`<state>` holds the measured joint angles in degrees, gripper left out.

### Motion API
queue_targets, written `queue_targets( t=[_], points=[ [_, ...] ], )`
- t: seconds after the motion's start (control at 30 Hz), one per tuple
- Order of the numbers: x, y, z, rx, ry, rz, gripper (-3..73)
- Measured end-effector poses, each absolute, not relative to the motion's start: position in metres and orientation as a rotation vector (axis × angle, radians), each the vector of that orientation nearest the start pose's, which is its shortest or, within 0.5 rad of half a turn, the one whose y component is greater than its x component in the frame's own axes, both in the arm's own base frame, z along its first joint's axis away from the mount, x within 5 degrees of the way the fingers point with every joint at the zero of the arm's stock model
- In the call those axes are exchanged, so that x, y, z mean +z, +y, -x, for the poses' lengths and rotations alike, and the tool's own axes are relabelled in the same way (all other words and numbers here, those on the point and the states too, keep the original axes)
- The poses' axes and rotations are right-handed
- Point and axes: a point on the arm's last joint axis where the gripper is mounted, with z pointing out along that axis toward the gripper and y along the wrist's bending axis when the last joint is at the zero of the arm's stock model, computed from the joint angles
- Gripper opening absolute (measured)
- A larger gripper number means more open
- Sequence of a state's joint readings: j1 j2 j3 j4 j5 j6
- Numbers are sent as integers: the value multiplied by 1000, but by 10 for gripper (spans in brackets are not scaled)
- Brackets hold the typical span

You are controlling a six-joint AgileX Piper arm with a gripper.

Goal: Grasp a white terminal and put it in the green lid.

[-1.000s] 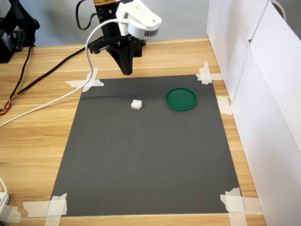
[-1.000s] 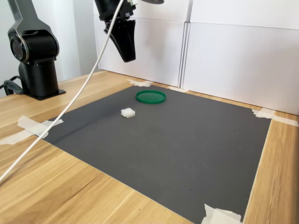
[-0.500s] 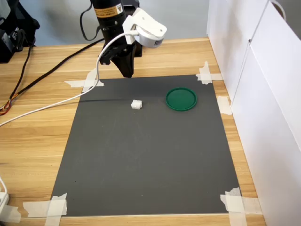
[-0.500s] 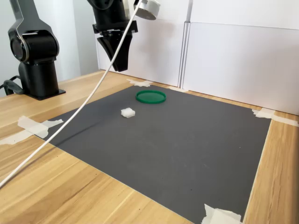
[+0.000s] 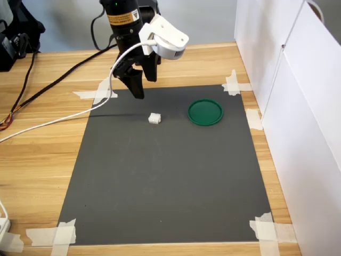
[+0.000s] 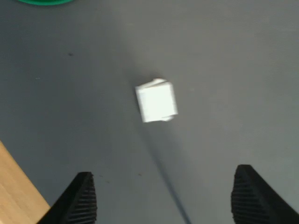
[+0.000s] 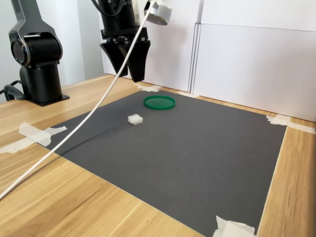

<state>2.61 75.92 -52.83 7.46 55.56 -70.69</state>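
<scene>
While the gripper point(image 6: 161, 196) hangs spread, the white terminal point(image 6: 157, 101) lies skewed.

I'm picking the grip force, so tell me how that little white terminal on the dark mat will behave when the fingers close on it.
The white terminal looks like a rigid moulded block, so it probably won't deform. Being tiny, it is likely light and may skid on the mat if one finger touches first. It sits flat and blocky, so rolling seems unlikely. The gripper is open wider than it.

Light wood surface point(image 5: 48, 160) w/ dark grey mat point(image 5: 170, 176) taped at corners, white panel walls point(image 7: 247, 64) — even, soft light
</scene>
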Motion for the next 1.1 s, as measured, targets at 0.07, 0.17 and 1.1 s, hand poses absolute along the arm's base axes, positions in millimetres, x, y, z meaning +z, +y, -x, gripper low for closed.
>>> queue_targets(
  t=[0.07,0.17,1.1],
  points=[
    [255,21,-237,-87,2331,1624,712],
    [244,20,-235,-110,2327,1618,712],
    [188,40,-257,-161,2393,1707,713]
  ],
)
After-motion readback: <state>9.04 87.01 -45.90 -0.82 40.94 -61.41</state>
